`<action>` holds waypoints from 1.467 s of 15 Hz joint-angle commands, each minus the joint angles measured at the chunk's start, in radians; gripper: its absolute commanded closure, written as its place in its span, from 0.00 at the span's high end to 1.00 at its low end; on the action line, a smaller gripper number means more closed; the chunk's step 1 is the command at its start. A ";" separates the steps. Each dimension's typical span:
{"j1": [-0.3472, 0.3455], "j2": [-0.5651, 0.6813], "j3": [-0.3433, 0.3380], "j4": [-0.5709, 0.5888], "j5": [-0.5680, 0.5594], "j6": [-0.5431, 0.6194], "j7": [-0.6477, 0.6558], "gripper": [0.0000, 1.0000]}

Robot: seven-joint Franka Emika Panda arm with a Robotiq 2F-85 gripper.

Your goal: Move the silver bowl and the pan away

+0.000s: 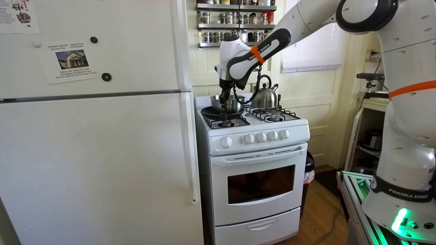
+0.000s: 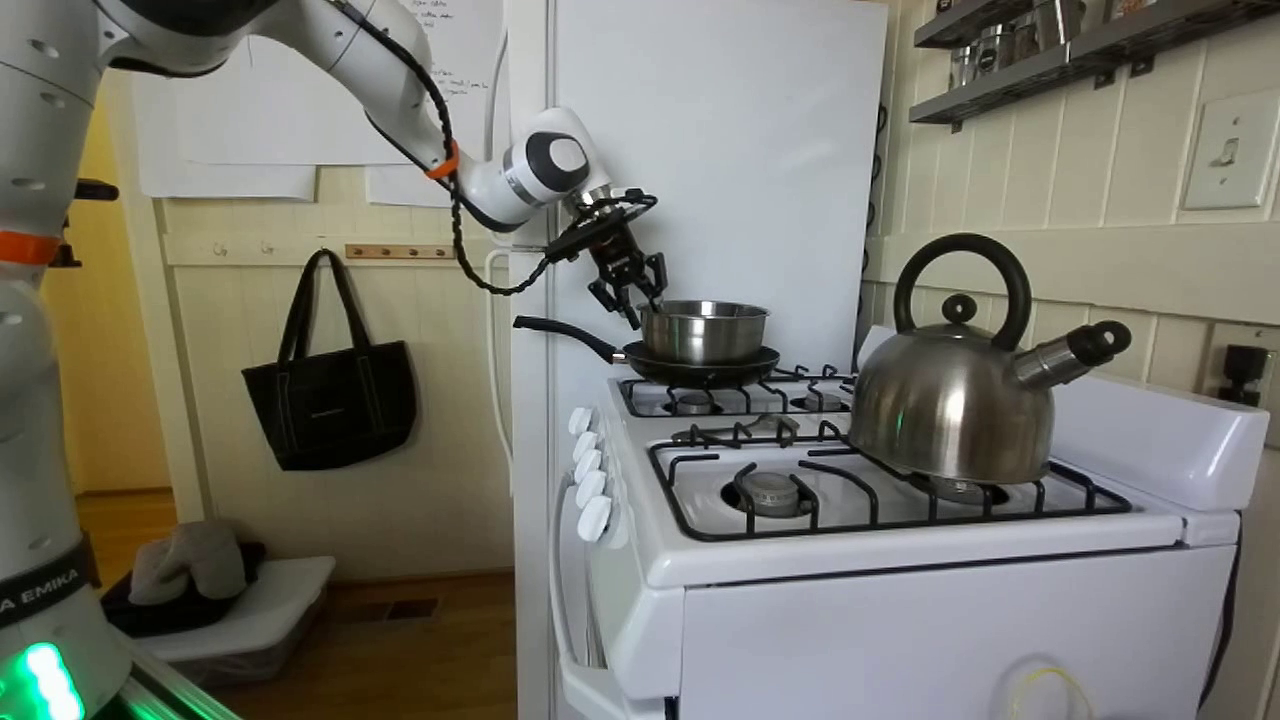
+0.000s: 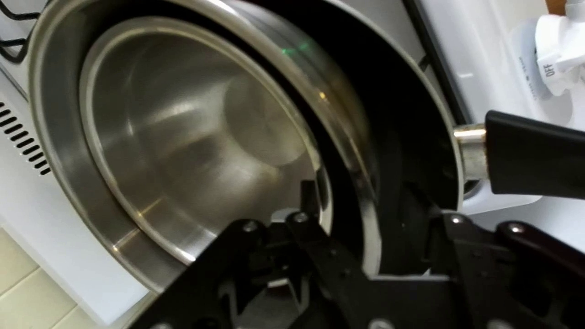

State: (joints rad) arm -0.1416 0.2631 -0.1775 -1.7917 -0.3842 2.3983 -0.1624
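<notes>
I have the tool point(image 3: 364, 198) with its fingers point(image 3: 309, 196) standing well apart, astride the rim of the silver bowl point(image 2: 705, 335). In the wrist view one finger is over the inside and the other is outside, above the pan point(image 2: 705, 375) — the bowl wall lies between them. Whether either finger touches metal, I can't tell.

From the wrist, the tool itself covers the nearest stretch of rim, and the pan's handle point(image 3: 534, 155) runs off the edge of my view; the outer finger is dark against dark, so its tip is hard to pick out. In an exterior view the tool point(image 1: 223, 101) hides part of the bowl's side.

The silver bowl sits upright in the pan, which stands over a burner point(image 2: 693, 403). Nested inside the bowl is a smaller metal bowl point(image 3: 205, 137), its shiny bottom showing. Apart from these, the kettle point(image 2: 955, 410) stands over a different burner — lid on, so its inside is hidden.
</notes>
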 commanded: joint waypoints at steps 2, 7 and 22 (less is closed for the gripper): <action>0.013 0.013 -0.012 0.034 -0.031 -0.048 0.055 0.11; 0.023 -0.002 -0.025 0.030 -0.062 -0.043 0.114 0.03; 0.031 0.157 -0.037 0.501 -0.139 -0.164 0.126 0.03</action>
State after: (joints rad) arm -0.1158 0.3107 -0.2076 -1.4892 -0.5191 2.3321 0.0087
